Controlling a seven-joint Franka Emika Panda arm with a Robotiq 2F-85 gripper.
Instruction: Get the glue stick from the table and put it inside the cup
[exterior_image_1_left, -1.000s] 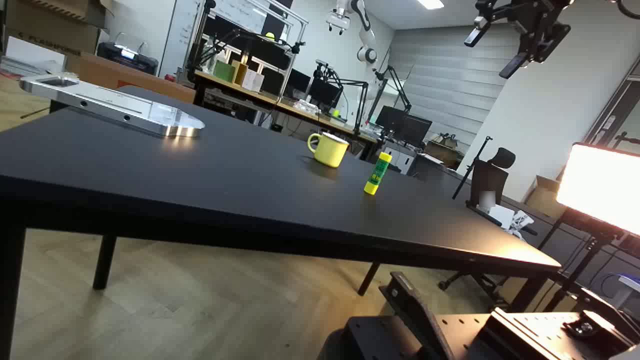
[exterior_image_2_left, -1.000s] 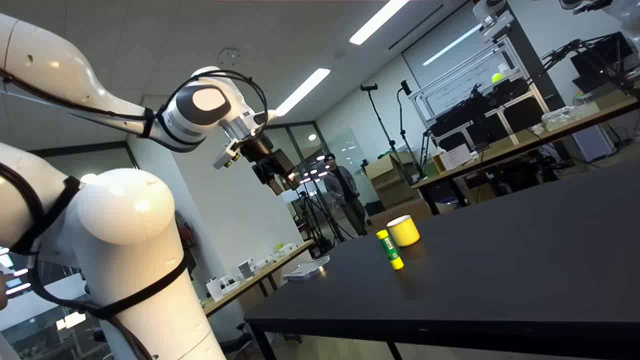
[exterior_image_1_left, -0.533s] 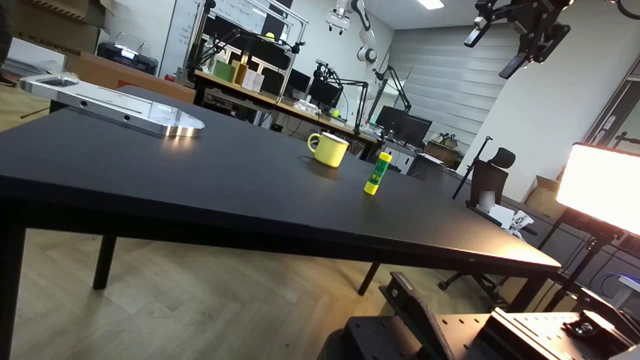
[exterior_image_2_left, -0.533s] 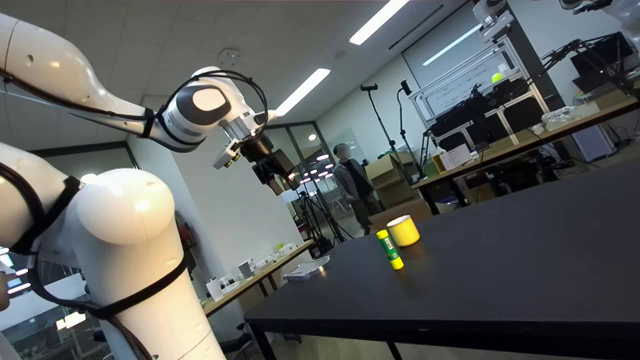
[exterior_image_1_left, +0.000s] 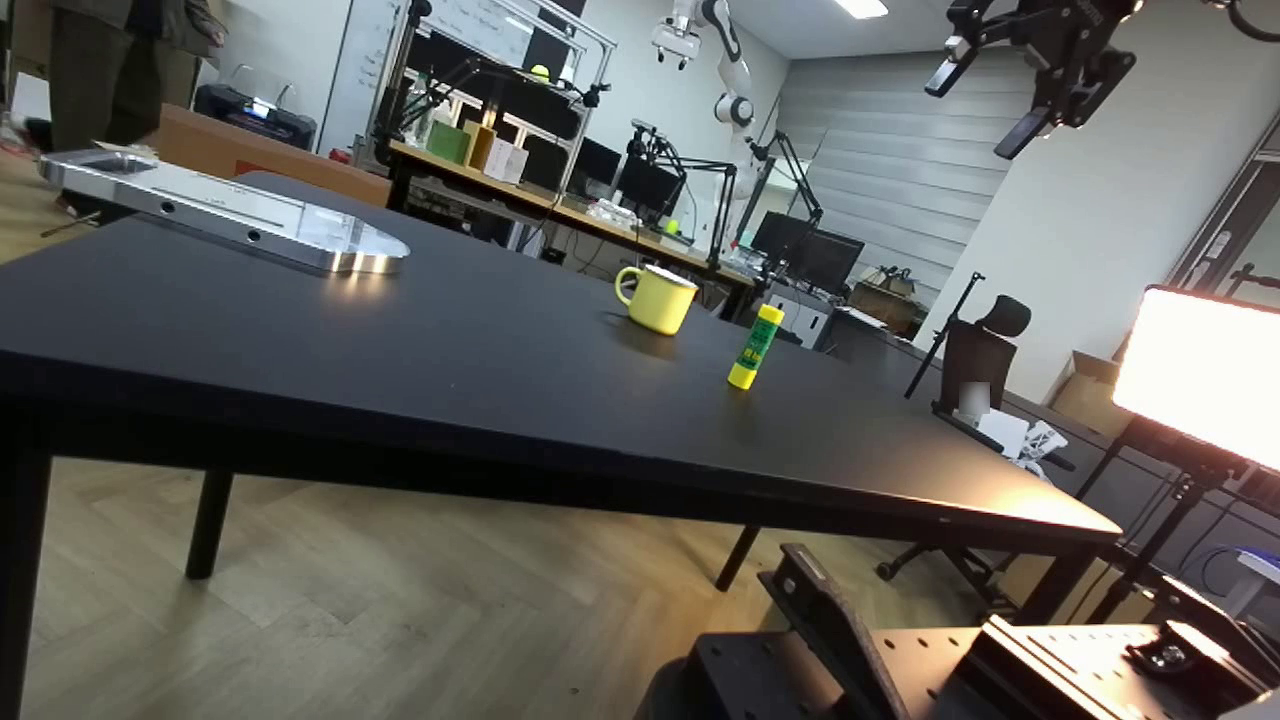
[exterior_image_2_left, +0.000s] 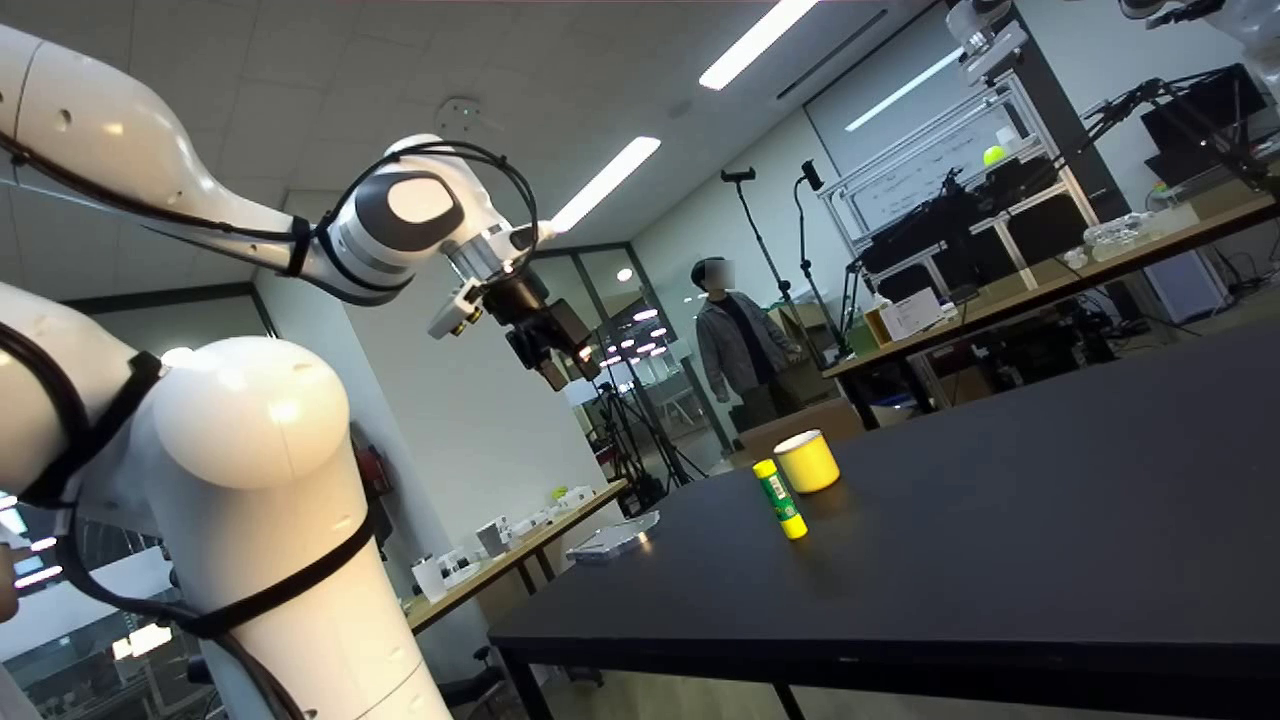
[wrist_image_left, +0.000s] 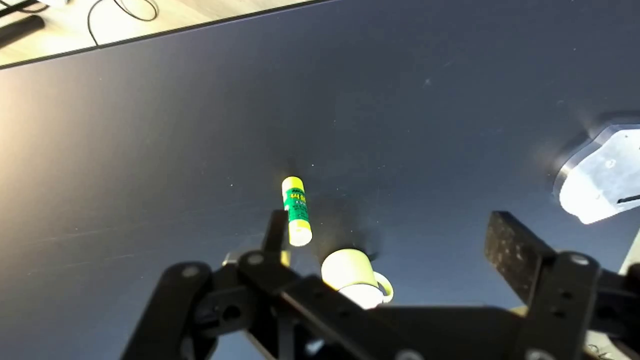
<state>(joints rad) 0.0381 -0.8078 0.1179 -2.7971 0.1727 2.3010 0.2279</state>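
The glue stick (exterior_image_1_left: 757, 347) stands upright on the black table (exterior_image_1_left: 450, 350), with a green label and yellow ends. It also shows in an exterior view (exterior_image_2_left: 780, 500) and in the wrist view (wrist_image_left: 298, 209). The cup (exterior_image_1_left: 662, 300) is a yellow mug standing upright near it, apart from it in the wrist view (wrist_image_left: 350, 270); it also shows in an exterior view (exterior_image_2_left: 808, 462). My gripper (exterior_image_2_left: 572, 372) is high above the table, open and empty. In the wrist view the jaws (wrist_image_left: 389, 222) are wide apart; the left finger slightly overlaps the glue stick's outline, and the gripper body hides part of the cup.
A silver metal plate (exterior_image_1_left: 240, 215) lies at one end of the table and shows in the wrist view (wrist_image_left: 602, 175). A bright light panel (exterior_image_1_left: 1200, 370) stands beyond the table's other end. A person (exterior_image_2_left: 745, 340) stands behind the table, near a workbench (exterior_image_2_left: 1060, 280).
The person has walked further into view behind the table. My arm and gripper have shifted only very slightly. The glue stick and cup have not moved.
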